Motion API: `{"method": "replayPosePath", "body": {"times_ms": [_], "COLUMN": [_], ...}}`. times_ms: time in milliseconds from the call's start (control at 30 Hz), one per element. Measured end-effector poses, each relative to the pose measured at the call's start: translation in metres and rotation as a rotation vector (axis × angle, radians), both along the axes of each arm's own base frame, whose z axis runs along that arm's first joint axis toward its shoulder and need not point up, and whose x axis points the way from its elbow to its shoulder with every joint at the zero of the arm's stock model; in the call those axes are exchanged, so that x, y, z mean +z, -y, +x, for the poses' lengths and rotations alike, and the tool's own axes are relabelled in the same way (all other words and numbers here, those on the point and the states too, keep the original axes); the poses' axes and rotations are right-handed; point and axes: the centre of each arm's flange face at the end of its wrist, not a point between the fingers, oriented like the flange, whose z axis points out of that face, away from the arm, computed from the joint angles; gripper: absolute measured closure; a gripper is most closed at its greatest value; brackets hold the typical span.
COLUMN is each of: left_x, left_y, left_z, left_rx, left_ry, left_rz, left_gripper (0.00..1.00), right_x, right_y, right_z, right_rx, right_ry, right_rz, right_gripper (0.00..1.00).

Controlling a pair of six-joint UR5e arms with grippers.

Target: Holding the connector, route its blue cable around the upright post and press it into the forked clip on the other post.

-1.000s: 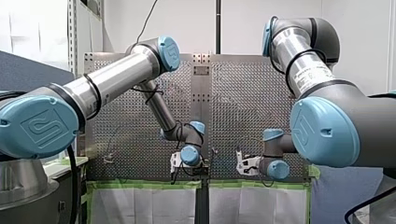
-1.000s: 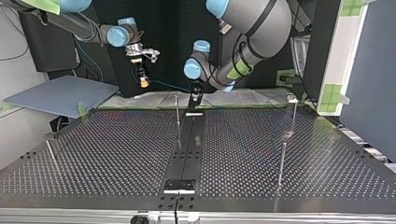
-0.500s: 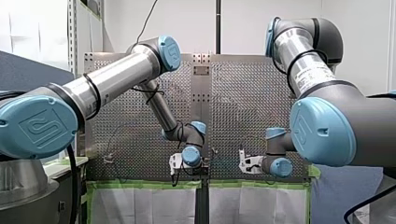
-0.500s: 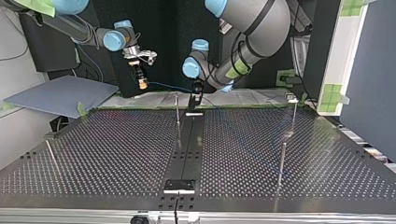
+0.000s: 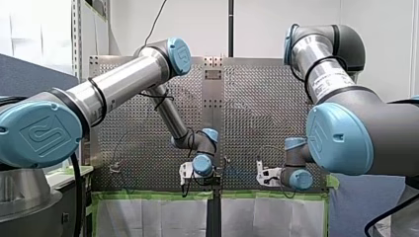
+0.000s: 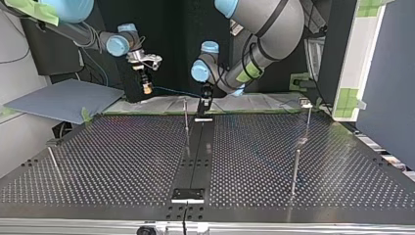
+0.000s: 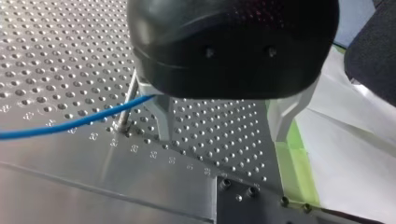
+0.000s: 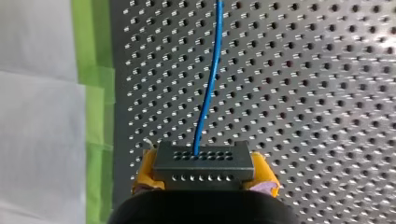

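Right wrist view: my right hand is closed on the connector, a dark grey block with rows of small holes, pinched between the yellow pads. The blue cable leaves the block's face and runs ahead over the perforated panel.

In the left wrist view my left hand stands wide open with nothing between its metal fingers. The cable comes in from the side, passes a thin upright post, touching it or just beside it, and goes out of sight at one finger.

In the top view my right hand hangs above the panel's far edge at the view's left. A second post, with a small fitting on top, stands at the far right, well apart from the cable.
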Motion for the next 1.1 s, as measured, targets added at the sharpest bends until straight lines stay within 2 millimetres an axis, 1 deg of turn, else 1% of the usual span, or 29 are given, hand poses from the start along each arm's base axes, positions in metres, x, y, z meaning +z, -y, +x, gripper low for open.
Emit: {"method": "replayPosePath", "body": {"times_ms": [167, 667, 700, 733, 767, 800, 833, 867, 900, 1067, 1100], "left_x": [0.0, 0.001, 0.001, 0.001, 0.001, 0.001, 0.001, 0.001, 0.001, 0.001, 0.001], "left_y": [0.002, 0.01, 0.011, 0.012, 0.012, 0.013, 0.013, 0.014, 0.014, 0.015, 0.015], "left_z": [-0.001, -0.002, -0.002, -0.002, -0.002, -0.002, -0.002, -0.002, -0.002, -0.002, -0.002], "left_rx": [-0.016, -0.062, -0.065, -0.067, -0.071, -0.074, -0.078, -0.083, -0.087, -0.109, -0.11], "left_ry": [0.002, 0.014, 0.015, 0.016, 0.016, 0.016, 0.017, 0.018, 0.019, 0.027, 0.028], "left_rz": [0.01, -0.004, -0.006, -0.007, -0.008, -0.009, -0.009, -0.007, -0.005, 0.024, 0.032], "left_gripper": [0.0, 0.0, 0.05, 0.29, 0.29, 0.51, 0.64, 0.64, 0.78, 0.78, 0.83], "right_x": [-0.005, -0.007, -0.007, -0.006, -0.006, -0.006, -0.006, -0.006, -0.006, -0.004, -0.004], "right_y": [0.009, 0.007, 0.008, 0.008, 0.008, 0.008, 0.009, 0.009, 0.01, 0.014, 0.015], "right_z": [0.0, 0.004, 0.004, 0.004, 0.004, 0.004, 0.004, 0.003, 0.003, 0.002, 0.003], "right_rx": [0.005, 0.023, 0.023, 0.023, 0.023, 0.023, 0.023, 0.022, 0.021, 0.017, 0.017], "right_ry": [-0.041, -0.095, -0.095, -0.095, -0.095, -0.094, -0.094, -0.094, -0.093, -0.091, -0.091], "right_rz": [0.001, 0.002, 0.001, 0.0, 0.0, -0.001, -0.001, -0.002, -0.002, -0.007, -0.008], "right_gripper": [1.0, 1.0, 1.0, 1.0, 1.0, 1.0, 1.0, 1.0, 1.0, 1.0, 1.0]}}
